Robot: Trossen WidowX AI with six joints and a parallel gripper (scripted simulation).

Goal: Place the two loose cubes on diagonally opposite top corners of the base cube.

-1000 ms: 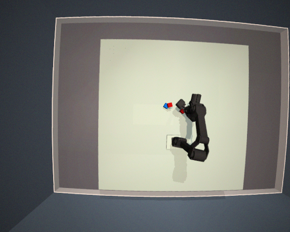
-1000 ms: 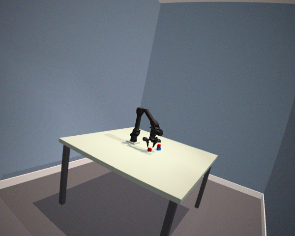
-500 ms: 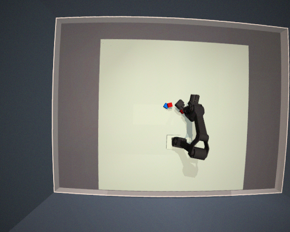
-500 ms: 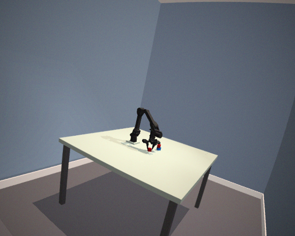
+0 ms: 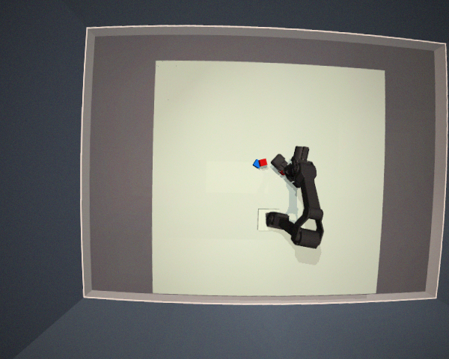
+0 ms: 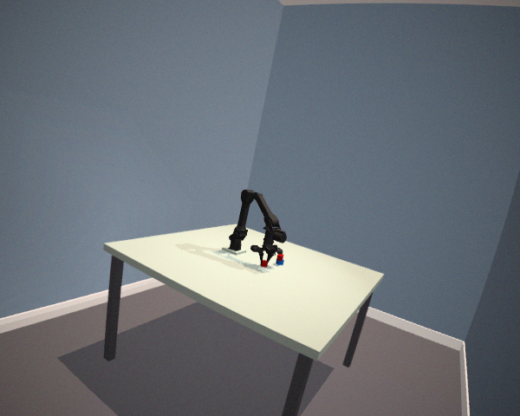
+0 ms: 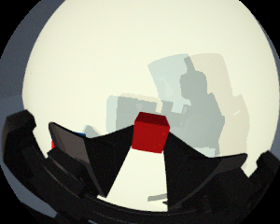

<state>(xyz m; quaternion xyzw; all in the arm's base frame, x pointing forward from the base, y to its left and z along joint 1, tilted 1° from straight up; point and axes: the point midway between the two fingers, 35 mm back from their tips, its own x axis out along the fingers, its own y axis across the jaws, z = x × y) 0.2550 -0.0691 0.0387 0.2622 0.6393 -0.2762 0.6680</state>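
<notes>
The blue base cube (image 5: 256,164) (image 6: 280,263) stands on the table, with one red cube (image 5: 263,162) (image 6: 280,257) on top of it, over one corner; a blue corner of the base remains uncovered. My gripper (image 6: 264,262) (image 7: 149,132) points down and is shut on the other red cube (image 5: 282,173) (image 6: 264,263) (image 7: 150,139), which is at about table height beside the base cube. In the wrist view the fingers stand on its two sides. Only slivers of the blue and red stacked cubes show behind the left finger there. Whether the held cube touches the table cannot be told.
The pale table (image 5: 201,116) (image 6: 233,286) carries the arm's base plate (image 5: 262,224) (image 6: 240,251). The arm (image 5: 310,193) (image 6: 242,217) reaches out above the table, and its shadow lies beneath. The stacked pair is close beside the gripper.
</notes>
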